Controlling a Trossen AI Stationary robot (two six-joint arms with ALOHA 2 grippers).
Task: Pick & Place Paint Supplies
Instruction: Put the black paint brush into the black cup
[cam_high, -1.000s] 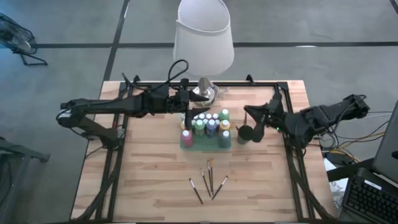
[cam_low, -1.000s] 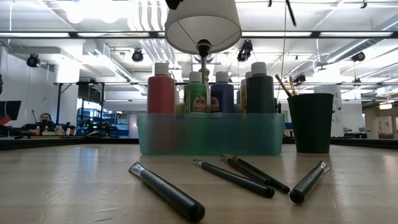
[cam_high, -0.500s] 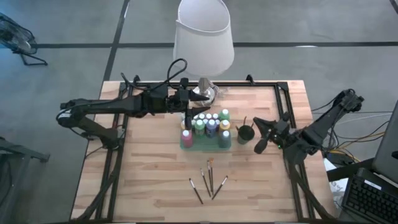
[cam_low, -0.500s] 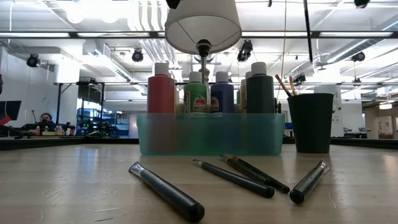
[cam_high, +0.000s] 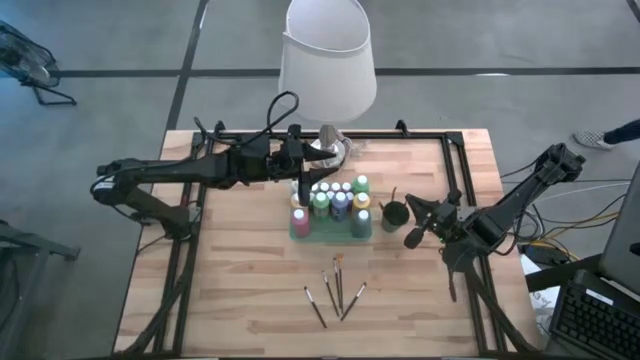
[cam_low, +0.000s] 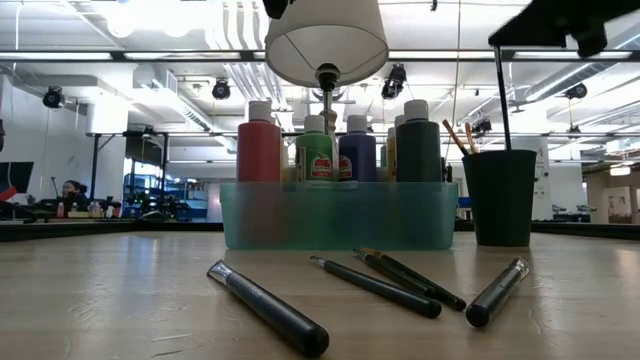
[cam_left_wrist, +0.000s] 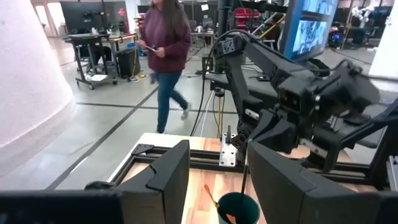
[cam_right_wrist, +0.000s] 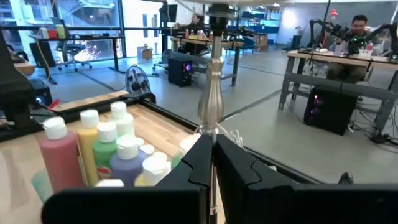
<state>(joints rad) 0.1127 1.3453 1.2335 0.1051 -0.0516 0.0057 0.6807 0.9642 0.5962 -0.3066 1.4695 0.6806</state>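
A teal tray holds several white-capped paint bottles, red, green, blue and yellow; it also shows in the low view. To its right stands a black cup with brushes in it. Several more brushes lie flat on the table's near part. My right gripper is just right of and above the cup, shut on a thin dark brush. My left gripper hovers open over the tray's far left corner, beside the lamp base. My right gripper pinches the brush's upper end between its two shut fingers. The fingers come level from the table's right and lie across the brush. The brush hangs upright below them, and its lower end reaches the black cup's mouth.
A white-shaded lamp with a silver base stands at the far edge behind the tray; its stem shows in the right wrist view. A black frame rail runs along the table's sides. Bare wood lies left and right of the loose brushes.
My right gripper has drawn back toward the table's right and near edges, then come down, and now shows in the low view. The brush it holds has sunk with it, so that its lower end now reaches the cup's mouth. The left arm has kept still.
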